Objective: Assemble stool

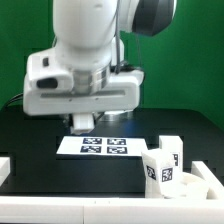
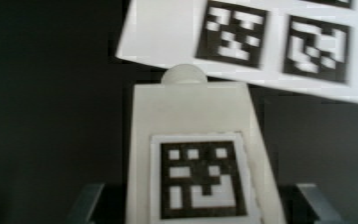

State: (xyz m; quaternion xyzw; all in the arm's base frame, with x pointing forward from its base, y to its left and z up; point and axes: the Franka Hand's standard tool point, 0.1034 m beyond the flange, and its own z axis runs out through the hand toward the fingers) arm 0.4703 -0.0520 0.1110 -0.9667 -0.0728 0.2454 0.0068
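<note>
My end effector (image 2: 195, 205) is half-closed, gripping a leg (image 2: 194, 120). The leg hangs above the marker board (image 2: 247, 45), probably held clear for carrying.

A leg (image 2: 194, 150) sits in the tool (image 2: 197, 206), the marker board (image 2: 158, 40) beyond — two legs (image 1: 160, 168) stand at the exterior view's right.

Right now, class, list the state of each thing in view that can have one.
gripper: apparently shut on the leg.
leg: between the fingers, tag facing the wrist camera.
marker board: lying flat on the table.
other legs: standing in the round white seat.
</note>
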